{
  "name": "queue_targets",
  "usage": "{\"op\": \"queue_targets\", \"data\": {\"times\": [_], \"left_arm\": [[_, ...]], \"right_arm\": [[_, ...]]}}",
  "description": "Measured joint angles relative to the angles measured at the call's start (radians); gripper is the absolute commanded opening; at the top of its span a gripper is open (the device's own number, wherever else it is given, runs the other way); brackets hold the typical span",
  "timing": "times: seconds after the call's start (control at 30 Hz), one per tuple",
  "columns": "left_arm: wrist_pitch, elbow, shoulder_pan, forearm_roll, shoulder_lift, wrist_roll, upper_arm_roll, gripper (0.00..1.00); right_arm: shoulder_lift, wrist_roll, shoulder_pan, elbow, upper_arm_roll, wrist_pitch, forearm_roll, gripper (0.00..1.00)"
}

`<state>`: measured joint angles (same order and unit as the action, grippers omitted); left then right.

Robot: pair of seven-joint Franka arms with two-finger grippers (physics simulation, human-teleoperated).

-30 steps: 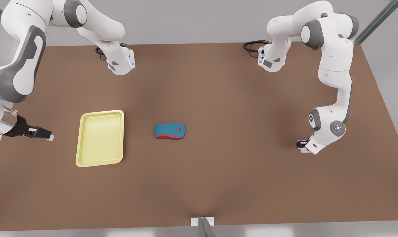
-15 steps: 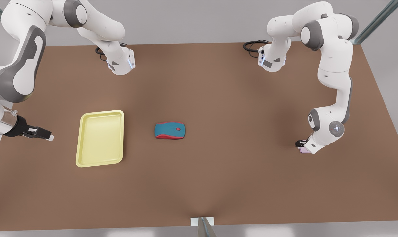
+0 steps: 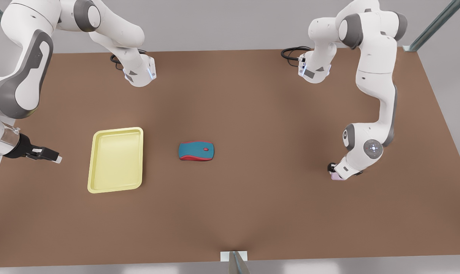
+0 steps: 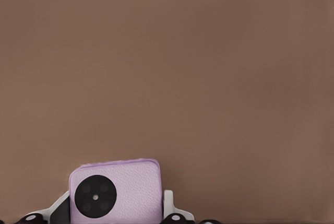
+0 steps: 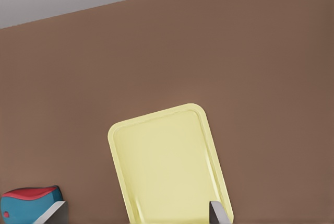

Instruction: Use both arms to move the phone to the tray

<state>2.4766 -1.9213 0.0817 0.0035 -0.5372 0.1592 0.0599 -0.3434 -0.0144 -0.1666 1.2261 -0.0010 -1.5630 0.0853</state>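
The left gripper (image 3: 333, 172) is low over the desk (image 3: 253, 213), near the edge on the front view's right, and it grasps the phone (image 3: 335, 176). In the left wrist view the phone (image 4: 116, 191) sits between the two fingers (image 4: 168, 205), which press on its sides. It is pale pink with a black round lens group. In the front view a pink sliver of it shows under the wrist, and I cannot tell whether it touches the desk or is a little above it.

The right gripper (image 3: 50, 156) waits near the opposite edge of the desk, just beside the tray (image 3: 116, 160), on its side away from the mouse. Its fingers (image 5: 218, 213) are spread apart and hold nothing; in the right wrist view the tray (image 5: 167, 166) lies between the two tips.

The tray is flat on the desk with nothing in it. The mouse (image 3: 196, 151) lies near the middle of the desk, between tray and phone and closer to the tray. The phone is well apart from the tray.
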Motion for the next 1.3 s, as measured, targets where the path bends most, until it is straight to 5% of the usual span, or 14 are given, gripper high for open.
{"op": "queue_targets", "data": {"times": [0.2,0.43,0.63,1.1,1.17,1.3], "left_arm": [[-0.091,0.095,0.229,0.000,0.000,-0.139,0.000,0.80],[-0.213,0.571,0.562,-0.071,-0.271,-0.391,-0.012,0.79],[-0.258,0.962,0.690,-0.109,-0.541,-0.590,-0.028,0.79],[-0.219,1.039,0.701,-0.109,-0.618,-0.877,0.002,0.80],[-0.213,1.044,0.702,-0.110,-0.621,-0.902,0.001,1.00],[-0.204,1.046,0.702,-0.111,-0.621,-0.945,0.000,1.00]], "right_arm": [[0.000,-0.001,0.000,0.000,0.001,0.000,0.001,1.00],[0.000,-0.001,-0.001,0.000,0.000,0.000,0.001,1.00],[0.000,-0.002,0.001,0.001,0.001,0.000,0.000,1.00],[0.000,-0.002,0.001,0.002,0.001,0.000,0.001,1.00],[-0.001,-0.002,0.002,0.002,0.002,-0.001,0.001,1.00],[-0.001,-0.003,0.002,0.002,0.003,-0.001,0.002,1.00]]}}
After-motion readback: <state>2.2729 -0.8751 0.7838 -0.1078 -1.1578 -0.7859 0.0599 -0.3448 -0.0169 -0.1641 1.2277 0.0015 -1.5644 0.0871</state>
